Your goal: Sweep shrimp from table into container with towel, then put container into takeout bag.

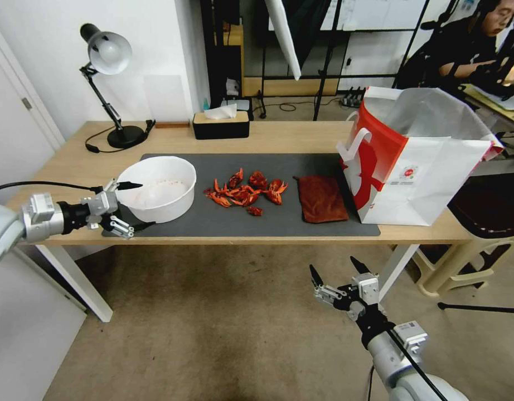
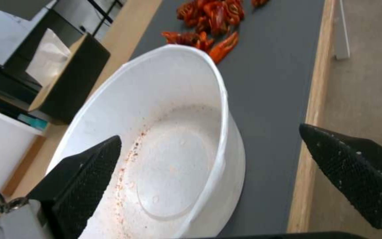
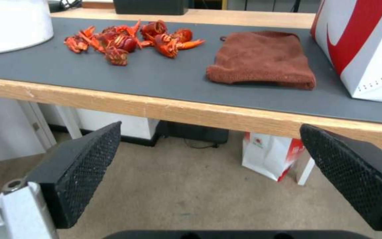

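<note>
The white container point(image 1: 168, 209) sits at the left end of the table's point(image 1: 301, 136) grey mat. My left gripper point(image 1: 141, 205) is open astride its near rim, one finger inside the container point(image 2: 173, 86) and one outside. A heap of red shrimp point(image 1: 246, 192) lies mid-mat, and the rust-brown towel point(image 1: 322, 199) lies flat to its right. The takeout bag point(image 1: 430, 167) stands open at the table's right end. My right gripper point(image 1: 333, 264) hangs open and empty below the front edge, facing the towel point(image 3: 262, 59) and shrimp point(image 3: 124, 38).
A black desk lamp point(image 1: 109, 53) and a black tissue box point(image 1: 221, 123) stand along the table's far edge. A beige stool point(image 1: 480, 223) sits off the right end. Another small bag point(image 3: 270, 156) rests on the floor under the table.
</note>
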Robot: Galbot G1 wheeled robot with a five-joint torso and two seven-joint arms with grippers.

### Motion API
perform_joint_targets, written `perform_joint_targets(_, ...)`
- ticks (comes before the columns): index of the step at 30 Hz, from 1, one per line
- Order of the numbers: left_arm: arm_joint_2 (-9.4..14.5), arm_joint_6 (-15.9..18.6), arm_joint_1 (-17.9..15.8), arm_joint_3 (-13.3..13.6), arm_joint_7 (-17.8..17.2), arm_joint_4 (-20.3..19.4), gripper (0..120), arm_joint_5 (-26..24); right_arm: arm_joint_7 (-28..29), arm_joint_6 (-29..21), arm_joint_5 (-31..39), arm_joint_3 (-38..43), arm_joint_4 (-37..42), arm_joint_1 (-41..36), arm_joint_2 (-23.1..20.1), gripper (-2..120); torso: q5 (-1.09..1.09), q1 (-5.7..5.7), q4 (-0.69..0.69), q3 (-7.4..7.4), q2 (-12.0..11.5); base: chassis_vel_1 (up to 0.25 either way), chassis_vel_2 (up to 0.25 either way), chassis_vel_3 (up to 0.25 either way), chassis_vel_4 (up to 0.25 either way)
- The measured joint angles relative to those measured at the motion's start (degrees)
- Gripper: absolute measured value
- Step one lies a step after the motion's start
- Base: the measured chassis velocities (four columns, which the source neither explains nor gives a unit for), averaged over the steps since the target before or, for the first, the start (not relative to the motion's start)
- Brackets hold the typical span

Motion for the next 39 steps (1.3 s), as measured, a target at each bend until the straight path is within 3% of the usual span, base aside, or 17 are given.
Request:
perform_joint_targets(2,0.29,-0.06,-0.82,0.91,0.10,0.30,100,0.04,-0.02,0.00,-0.07,-0.05,0.01,-0.02,0.03,100,0.00,0.00,-0.01,0.00,0.00,0.000,0.000,0.000,0.000)
perform_joint_targets(4,1.23,-0.25,-4.42,5.62,0.97,1.65,100,0.50,-0.10,0.00,-0.41,-0.18,-0.07,-0.04,0.09,100,0.00,0.00,-0.01,0.00,0.00,0.000,0.000,0.000,0.000)
perform_joint_targets(5,1.23,-0.25,-4.42,5.62,0.97,1.65,100,0.50,-0.10,0.00,-0.41,-0.18,-0.07,-0.04,0.09,100,0.00,0.00,-0.01,0.00,0.00,0.000,0.000,0.000,0.000)
perform_joint_targets(7,1.41,-0.31,-6.54,8.05,1.64,2.51,100,0.88,-0.12,0.00,-0.52,-0.21,-0.09,-0.09,0.15,100,0.00,0.00,-0.01,0.00,0.00,0.000,0.000,0.000,0.000)
perform_joint_targets(9,1.42,-0.49,-10.19,12.07,2.40,4.15,100,1.73,-0.17,0.01,-0.60,-0.19,-0.09,-0.35,0.15,100,0.00,0.00,-0.02,0.00,0.00,0.000,0.000,0.000,0.000)
perform_joint_targets(13,1.26,-0.70,-13.64,15.04,3.60,5.58,100,2.81,-0.21,0.07,-0.61,0.02,-0.09,-0.55,0.03,100,0.00,0.00,-0.02,0.00,0.00,0.000,0.000,0.000,0.000)
perform_joint_targets(21,1.45,-1.15,-17.28,18.33,6.98,7.26,100,5.67,-0.30,0.22,-0.84,0.04,0.02,-0.89,0.04,100,0.00,0.00,0.00,0.00,0.00,0.000,0.000,0.000,0.000)
perform_joint_targets(28,0.86,-2.27,-24.90,25.70,9.27,10.02,99,9.30,-0.32,0.22,-1.19,0.03,0.26,-1.06,0.07,100,0.01,0.00,-0.01,0.00,0.00,0.000,0.000,0.000,0.000)
perform_joint_targets(29,0.86,-2.27,-24.90,25.70,9.27,10.02,99,9.30,-0.32,0.22,-1.19,0.03,0.26,-1.06,0.07,100,0.01,0.00,-0.01,0.00,0.00,0.000,0.000,0.000,0.000)
perform_joint_targets(31,0.41,-2.33,-27.01,28.22,10.01,11.21,91,10.12,-0.32,0.25,-1.29,0.03,0.30,-1.20,0.15,100,0.01,0.00,-0.02,0.00,0.00,0.000,0.000,0.000,0.000)
perform_joint_targets(32,0.41,-2.33,-27.01,28.22,10.01,11.21,91,10.12,-0.32,0.25,-1.29,0.03,0.30,-1.20,0.15,100,0.01,0.00,-0.02,0.00,0.00,0.000,0.000,0.000,0.000)
perform_joint_targets(39,-0.92,-2.87,-31.46,33.27,11.28,14.55,61,12.14,-0.33,0.43,-1.38,0.20,0.30,-1.33,0.16,100,0.01,0.00,-0.01,0.00,0.01,0.000,0.000,0.000,0.000)
